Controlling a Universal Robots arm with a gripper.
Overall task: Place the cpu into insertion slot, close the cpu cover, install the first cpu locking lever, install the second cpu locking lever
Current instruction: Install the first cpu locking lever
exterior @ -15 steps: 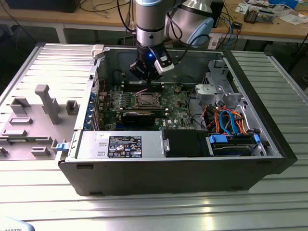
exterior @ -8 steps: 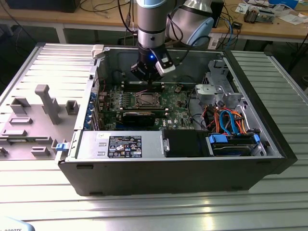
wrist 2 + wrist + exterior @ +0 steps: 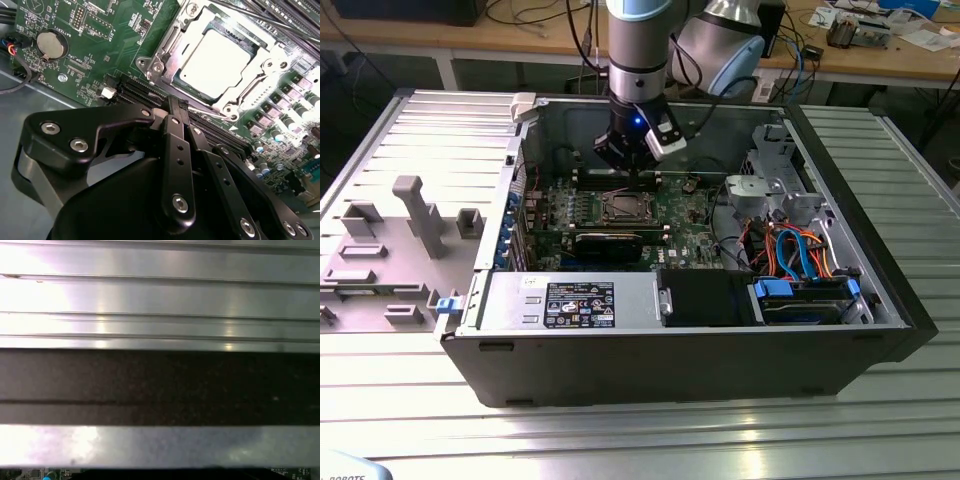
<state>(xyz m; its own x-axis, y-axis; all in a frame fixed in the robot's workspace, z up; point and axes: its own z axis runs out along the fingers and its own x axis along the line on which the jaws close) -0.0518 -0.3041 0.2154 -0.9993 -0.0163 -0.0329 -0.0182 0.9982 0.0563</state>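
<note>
Green board (image 3: pixel 100 60) | cpu (image 3: pixel 215 62) seated under cpu cover (image 3: pixel 165 55) | hand (image 3: pixel 178 107) fingers together, empty.

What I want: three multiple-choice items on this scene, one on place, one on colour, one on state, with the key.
1. The silver-grey square cpu lies: A in the socket; B on the grey table; C in the claw.
2. The flat component-covered motherboard is: A red; B green; C white.
3. The thin silver-grey metal cpu cover is: A standing open; B taken off; C down around the cpu.
Key: 1 A, it sits framed in the socket; 2 B, the board shows green in the second wrist view; 3 C, its frame lies flat along the cpu's edges.
</note>
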